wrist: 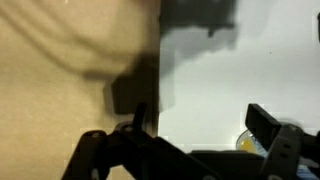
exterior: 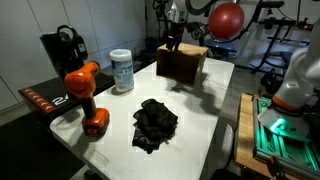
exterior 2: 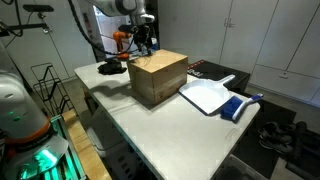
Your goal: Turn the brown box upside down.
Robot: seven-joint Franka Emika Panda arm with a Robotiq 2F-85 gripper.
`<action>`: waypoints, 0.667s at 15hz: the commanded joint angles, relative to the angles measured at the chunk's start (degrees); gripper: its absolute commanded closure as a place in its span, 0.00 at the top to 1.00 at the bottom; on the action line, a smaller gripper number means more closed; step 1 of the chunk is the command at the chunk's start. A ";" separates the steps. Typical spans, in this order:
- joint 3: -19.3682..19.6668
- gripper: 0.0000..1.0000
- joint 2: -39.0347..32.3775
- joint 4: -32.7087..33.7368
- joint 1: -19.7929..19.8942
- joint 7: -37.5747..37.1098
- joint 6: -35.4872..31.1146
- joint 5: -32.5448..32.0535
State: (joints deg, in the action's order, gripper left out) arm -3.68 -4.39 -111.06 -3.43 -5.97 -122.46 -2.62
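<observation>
The brown box (exterior: 184, 64) is a plain tan cardboard box standing on the white table (exterior: 215, 105); it also shows in an exterior view (exterior 2: 158, 78). My gripper (exterior: 172, 42) hangs at the box's top edge, also seen in an exterior view (exterior 2: 145, 45). In the wrist view the gripper (wrist: 200, 125) is open. One finger is over the tan box surface (wrist: 70, 70), the other over the white table, with the box's edge between them. I cannot tell whether a finger touches the box.
An orange drill (exterior: 85, 95), a white canister (exterior: 122, 72) and a crumpled black cloth (exterior: 155, 122) lie on the table. A black machine (exterior: 62, 48) stands at a corner. A white dustpan (exterior 2: 205, 97) with a blue brush (exterior 2: 238, 106) lies beside the box.
</observation>
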 commanded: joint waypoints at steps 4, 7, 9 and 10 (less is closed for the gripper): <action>-0.22 1.00 -2.99 2.33 0.15 5.33 4.63 6.95; -0.49 1.00 -4.85 3.43 -0.25 4.36 4.87 7.57; -0.74 1.00 -5.84 4.02 -0.66 2.91 4.87 7.36; -0.91 1.00 -6.03 4.33 -1.03 2.08 4.85 6.99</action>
State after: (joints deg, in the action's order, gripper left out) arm -3.98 -8.01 -108.68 -3.58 -2.12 -119.18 3.13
